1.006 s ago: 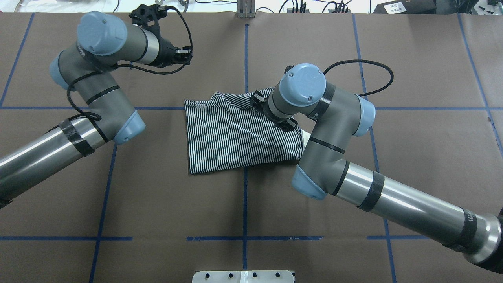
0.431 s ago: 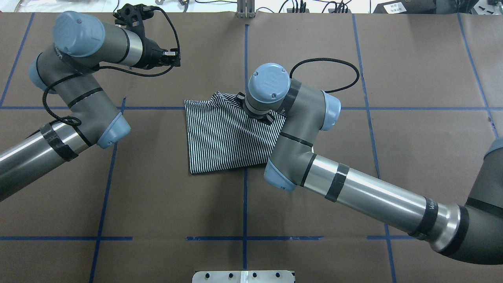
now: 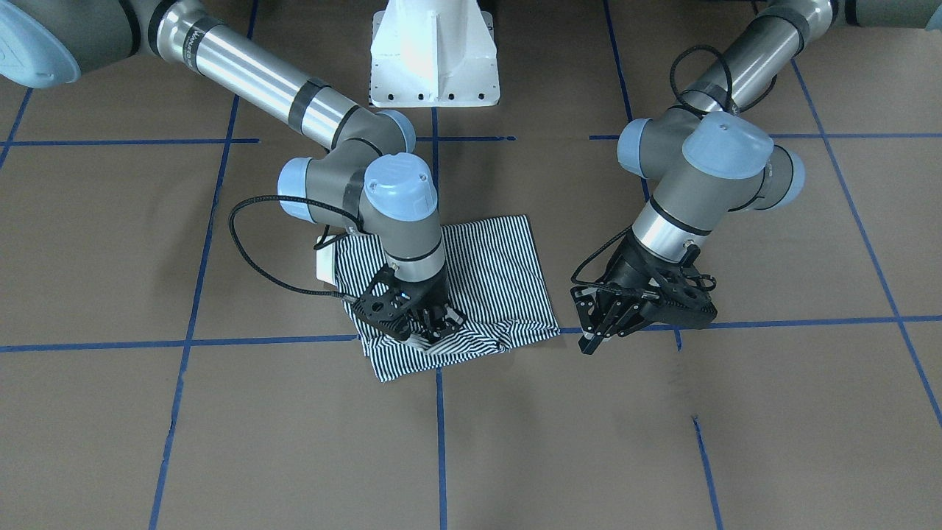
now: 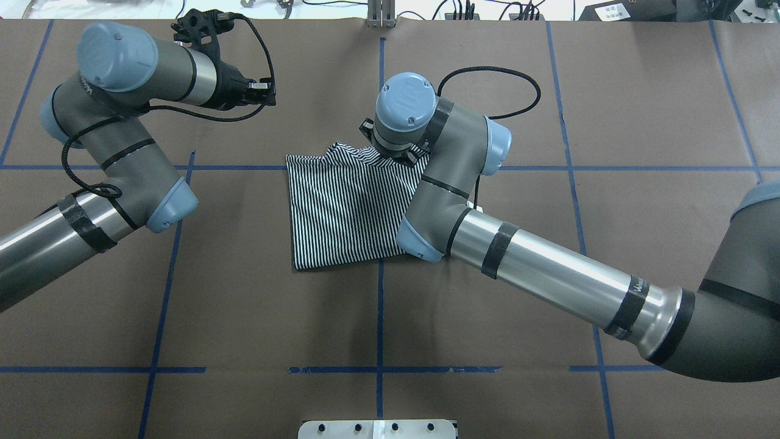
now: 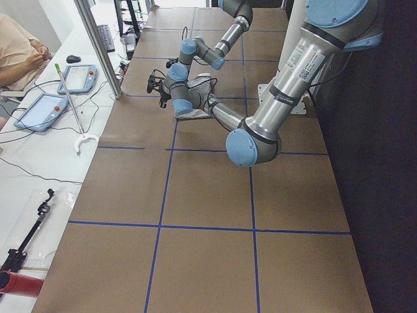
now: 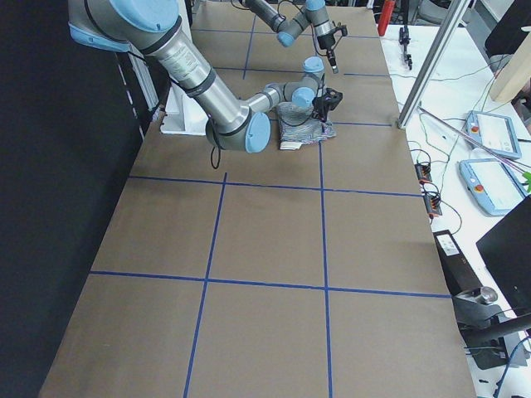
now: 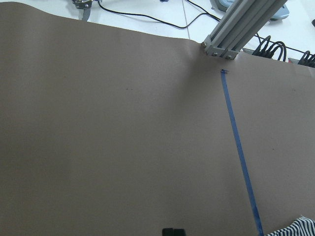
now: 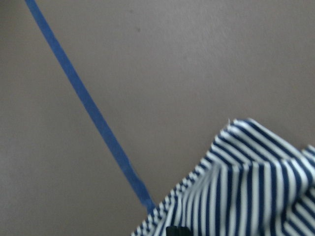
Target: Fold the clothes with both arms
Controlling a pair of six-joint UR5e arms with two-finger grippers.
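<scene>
The striped polo shirt (image 4: 341, 207) lies folded into a rough rectangle at the middle of the brown table (image 4: 640, 244). In the front-facing view my right gripper (image 3: 436, 327) points down at the shirt's (image 3: 493, 272) far edge, shut on a bunched ridge of the striped fabric. The right wrist view shows that rumpled cloth (image 8: 256, 187) right at the fingertips. My left gripper (image 4: 267, 91) hangs above bare table, left of and beyond the shirt. It is shut, with nothing in it. Its fingertips (image 7: 173, 231) show pressed together in the left wrist view.
Blue tape lines (image 4: 381, 91) mark a grid on the table. The white pedestal base (image 3: 434, 59) stands at the robot's side. An aluminium post (image 7: 241, 24) and cables sit at the far edge. Tablets (image 5: 39, 111) lie on a side bench, with a person seated beside them.
My right gripper has travelled left and toward the far edge across the shirt, and its arm now covers the shirt's right side. The left arm has drawn back a little to the left.
</scene>
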